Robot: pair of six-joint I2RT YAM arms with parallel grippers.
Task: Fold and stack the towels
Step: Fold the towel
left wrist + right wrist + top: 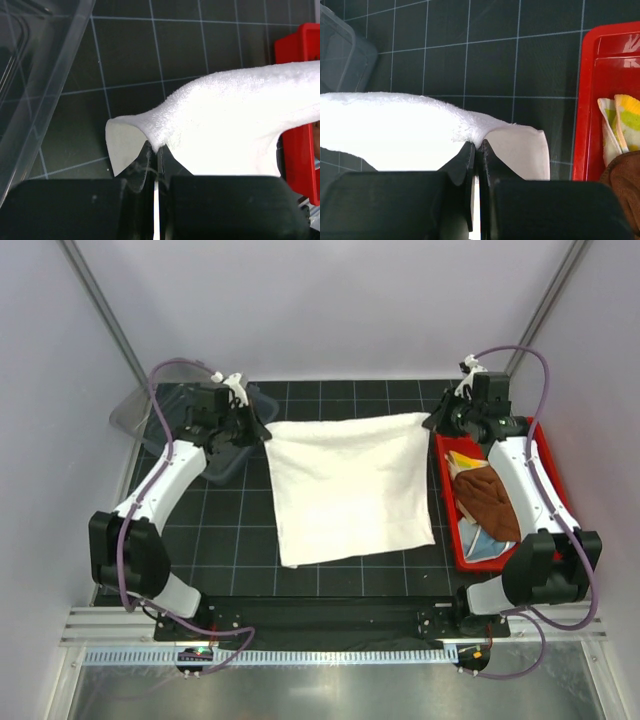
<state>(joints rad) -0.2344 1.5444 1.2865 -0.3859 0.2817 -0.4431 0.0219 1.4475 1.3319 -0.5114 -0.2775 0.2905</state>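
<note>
**Both claws clamped on the far corners of the white towel**

The large cream-white terry towel [350, 490] is spread in the middle of the black gridded table [230, 540], between the two arms. Its far edge is stretched in a line from one claw to the other. The rest of it runs back toward the arm bases.

The left claw [156, 155] is pinched together on the towel's far left corner, with a flap of cloth curling out beside the fingers. The right claw [477, 150] is closed tight on the far right corner in the same way. In both wrist views the held edge is raised off the table.

To the right, just beside the towel, sits a red plastic tray [449, 530]. It holds a crumpled rust-brown towel [493, 502], a yellow towel [463, 460] at its far end, and a light-blue towel [484, 543] at its near end. A clear plastic bin [140, 410] stands at the far left, behind the left arm.
</note>
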